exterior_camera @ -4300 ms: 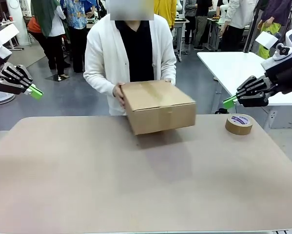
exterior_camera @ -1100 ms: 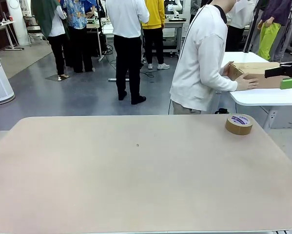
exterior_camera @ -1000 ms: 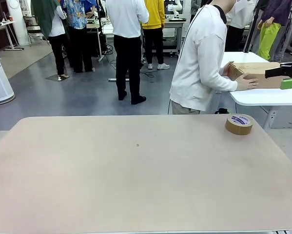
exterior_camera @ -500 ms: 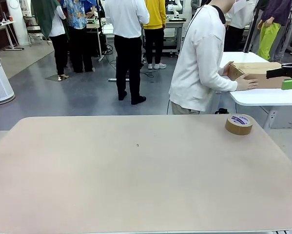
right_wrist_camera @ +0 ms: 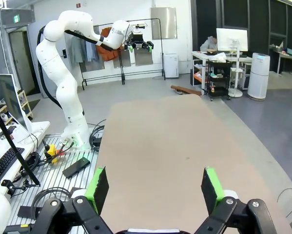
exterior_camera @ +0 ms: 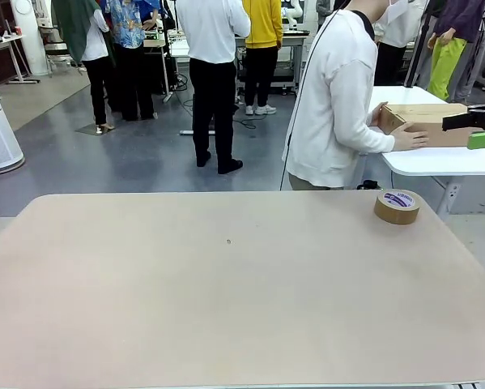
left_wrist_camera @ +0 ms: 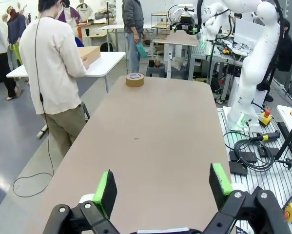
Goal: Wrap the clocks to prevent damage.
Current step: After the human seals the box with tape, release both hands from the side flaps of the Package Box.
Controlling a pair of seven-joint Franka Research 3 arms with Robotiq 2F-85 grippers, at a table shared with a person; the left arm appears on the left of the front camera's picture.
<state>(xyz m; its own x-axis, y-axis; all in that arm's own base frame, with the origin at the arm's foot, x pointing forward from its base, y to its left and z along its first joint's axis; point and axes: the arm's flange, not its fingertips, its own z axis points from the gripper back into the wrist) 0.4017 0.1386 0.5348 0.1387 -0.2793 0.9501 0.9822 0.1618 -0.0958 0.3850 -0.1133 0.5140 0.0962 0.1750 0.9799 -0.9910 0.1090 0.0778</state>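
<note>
As a person's hand (exterior_camera: pixel 409 139) touches the cardboard box (exterior_camera: pixel 424 120), right end effector (right_wrist_camera: pixel 154 187) gapes.

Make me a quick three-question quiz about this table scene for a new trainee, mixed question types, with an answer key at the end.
1. True or false: the brown tape roll lies on the table near the corner at the robot's right, on the person's side.
2. Multiple choice: the cardboard box is A) in the middle of the robot's table, B) on the white side table under the person's hand, C) on the floor.
3. Fill in: in the wrist views, the left gripper and the right gripper both have their jaws ____.

Key: 1 true; 2 B; 3 open.
</note>
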